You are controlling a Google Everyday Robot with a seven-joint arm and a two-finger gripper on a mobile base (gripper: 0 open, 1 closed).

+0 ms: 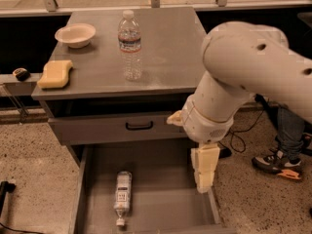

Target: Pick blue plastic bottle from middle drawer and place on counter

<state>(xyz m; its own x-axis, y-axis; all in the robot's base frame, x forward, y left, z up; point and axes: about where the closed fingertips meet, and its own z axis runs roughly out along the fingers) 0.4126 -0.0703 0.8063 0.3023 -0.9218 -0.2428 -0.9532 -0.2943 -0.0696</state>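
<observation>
The blue plastic bottle (122,197) lies on its side on the floor of the open middle drawer (163,191), at the left, with its white cap toward the front. My gripper (204,174) hangs downward from the big white arm (243,77) over the drawer's right side. It is well to the right of the bottle, apart from it, and holds nothing that I can see. The counter (165,57) is the grey metal top above the drawers.
On the counter stand a taller clear water bottle (130,45), a white bowl (75,34) and a yellow sponge (55,73). The closed drawer front with a black handle (139,126) sits above the open drawer. A person's foot (275,163) and cables lie on the floor at right.
</observation>
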